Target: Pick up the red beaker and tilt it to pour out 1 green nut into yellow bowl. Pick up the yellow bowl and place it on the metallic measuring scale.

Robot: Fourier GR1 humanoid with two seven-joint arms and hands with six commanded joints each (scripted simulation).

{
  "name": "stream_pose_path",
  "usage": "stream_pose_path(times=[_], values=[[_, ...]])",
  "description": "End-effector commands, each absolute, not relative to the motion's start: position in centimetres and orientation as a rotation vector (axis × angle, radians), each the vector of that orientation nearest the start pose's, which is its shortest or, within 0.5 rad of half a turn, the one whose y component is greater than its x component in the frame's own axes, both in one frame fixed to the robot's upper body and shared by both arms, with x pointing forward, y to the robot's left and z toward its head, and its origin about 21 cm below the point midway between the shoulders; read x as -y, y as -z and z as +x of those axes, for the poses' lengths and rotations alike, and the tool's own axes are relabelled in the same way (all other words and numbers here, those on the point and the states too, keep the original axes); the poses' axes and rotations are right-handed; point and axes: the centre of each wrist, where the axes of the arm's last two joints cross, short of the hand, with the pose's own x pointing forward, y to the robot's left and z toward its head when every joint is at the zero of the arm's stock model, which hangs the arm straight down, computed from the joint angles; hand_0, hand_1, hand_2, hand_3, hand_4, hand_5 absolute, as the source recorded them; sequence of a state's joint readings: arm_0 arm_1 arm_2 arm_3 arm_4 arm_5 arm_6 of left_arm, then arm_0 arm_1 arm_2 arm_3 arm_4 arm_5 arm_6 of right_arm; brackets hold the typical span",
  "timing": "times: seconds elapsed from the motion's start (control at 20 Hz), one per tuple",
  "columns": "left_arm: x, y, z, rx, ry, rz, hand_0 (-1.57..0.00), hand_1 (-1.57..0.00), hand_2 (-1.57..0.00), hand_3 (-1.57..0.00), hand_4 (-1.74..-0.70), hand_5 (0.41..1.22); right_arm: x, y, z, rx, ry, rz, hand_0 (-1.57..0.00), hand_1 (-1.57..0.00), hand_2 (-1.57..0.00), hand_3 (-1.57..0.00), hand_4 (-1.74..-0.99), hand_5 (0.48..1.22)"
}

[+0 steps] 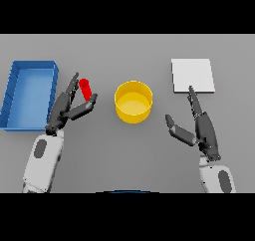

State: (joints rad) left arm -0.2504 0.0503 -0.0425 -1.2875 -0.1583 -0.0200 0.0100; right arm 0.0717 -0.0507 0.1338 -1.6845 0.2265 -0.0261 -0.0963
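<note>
While the red beaker (85, 89) stands upright on the counter (149, 150) at about nine o'clock from the yellow bowl (133, 101), my left hand (69, 107) is spread around it, fingers on its far left side and thumb reaching in from below right, not yet closed. I cannot tell whether either actually touches the beaker. So I judge that I am in the first step, the grasp before the pour, with nothing lifted or tilted.

Next I need to close thumb and fingers on the beaker's body, raise it, carry it toward three o'clock until its mouth is over the bowl's rim, and tip it gently so that only one nut drops. The nuts themselves are not visible from here, and the bowl looks empty.

My right hand (198, 125) rests at about four o'clock from the bowl, fingers straight and relaxed, holding nothing. Its fingertips lie just below the metallic measuring scale (193, 75), which sits at two o'clock from the bowl. A blue bin (14, 93) stands left of the beaker, near my left fingers. Nothing lies between beaker and bowl.
</note>
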Motion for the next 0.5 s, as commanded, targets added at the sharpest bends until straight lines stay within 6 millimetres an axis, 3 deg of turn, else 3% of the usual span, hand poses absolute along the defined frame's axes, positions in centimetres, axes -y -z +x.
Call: stream_pose_path(times=[0.0, 0.2, 0.45], values=[[-20.7, 0.9, 31.1, 1.511, 0.310, 0.070, 0.00, 0.00, 0.00, 0.00, -1.20, 0.651, 21.2, -1.2, 22.9, 1.711, -0.272, -0.122, 0.00, 0.00, 0.00, 0.00, -1.222, 0.627], [-19.2, 1.2, 33.0, 1.484, 0.347, 0.103, 0.00, 0.00, 0.00, 0.00, -1.20, 0.663, 21.8, -1.5, 22.9, 1.711, -0.261, -0.130, 0.00, 0.00, 0.00, 0.00, -1.231, 0.633], [-19.2, 1.3, 34.5, 1.495, 0.329, 0.109, 0.00, 0.00, 0.00, 0.00, -1.22, 0.678, 21.9, -1.4, 22.7, 1.706, -0.256, -0.137, 0.00, 0.00, 0.00, 0.00, -1.241, 0.641]])
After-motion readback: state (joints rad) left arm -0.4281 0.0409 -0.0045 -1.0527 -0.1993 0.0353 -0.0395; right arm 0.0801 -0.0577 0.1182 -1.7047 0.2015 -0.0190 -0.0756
